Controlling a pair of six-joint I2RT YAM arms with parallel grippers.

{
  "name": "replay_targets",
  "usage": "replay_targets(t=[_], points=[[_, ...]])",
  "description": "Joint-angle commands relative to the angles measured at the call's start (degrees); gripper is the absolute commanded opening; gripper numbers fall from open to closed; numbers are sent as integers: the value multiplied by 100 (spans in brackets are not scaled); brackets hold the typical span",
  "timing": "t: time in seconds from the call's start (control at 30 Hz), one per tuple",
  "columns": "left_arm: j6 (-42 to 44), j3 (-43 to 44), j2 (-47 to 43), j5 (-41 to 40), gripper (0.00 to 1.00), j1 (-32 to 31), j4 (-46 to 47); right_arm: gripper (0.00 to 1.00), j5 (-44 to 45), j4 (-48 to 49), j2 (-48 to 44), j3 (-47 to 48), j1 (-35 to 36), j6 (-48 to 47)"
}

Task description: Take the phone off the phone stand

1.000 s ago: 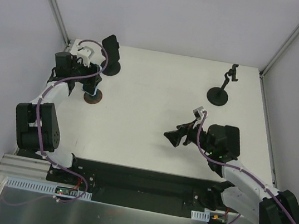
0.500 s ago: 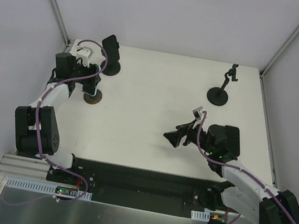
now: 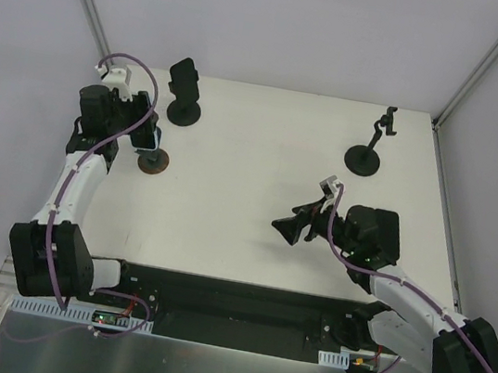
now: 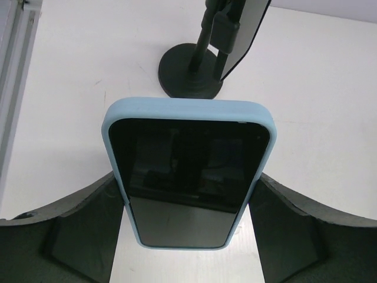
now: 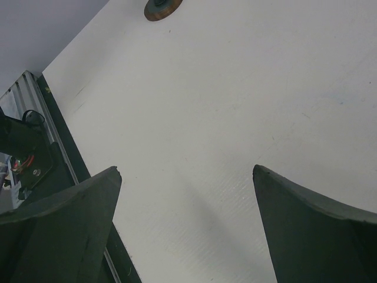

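Phone [image 4: 187, 177], in a light blue case, clamped across its width between the two dark fingers [image 4: 70, 227] of the left gripper [image 4: 188, 194]. Held with the screen toward the wrist camera and one short end pointing to the far side of the white bench [image 4: 318, 100]. Screen dark and glossy, with only dim reflections in it. Cannot make out any brand or writing on screen or case.

From above, visible as a dark face with a pale blue edge [image 3: 148, 140] at the tip of the left gripper [image 3: 144, 136], near the left edge of the bench [image 3: 253, 159]. Just beside it, toward the near side, a round brown stand base [image 3: 152, 164]. Cannot tell from above whether touching that base or apart from it.

Farther out, behind the phone, a black stand [image 4: 191, 73] on a round black foot, carrying a dark flat device [image 4: 241, 26] that is tilted; same stand near the far left corner in the top view [image 3: 185, 94].

At the far right of the bench, well apart, a thin black stand [image 3: 366, 157] with a small clamp on top.

Right gripper [image 3: 290, 228] spread wide with nothing between its fingers [image 5: 65, 218], over bare bench right of the middle [image 5: 185, 171]. In its wrist view, the brown base again, cut by the upper edge [image 5: 163, 7].
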Motion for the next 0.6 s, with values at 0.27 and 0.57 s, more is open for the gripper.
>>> replay_targets(t=[0.27, 0.57], points=[[-2599, 145, -1632, -869, 0, -1232, -970, 96, 63, -224, -257, 726, 448, -164], [-3875, -611, -2046, -737, 0, -2412, -996, 96, 862, -154, 261, 1421, 1441, -103]])
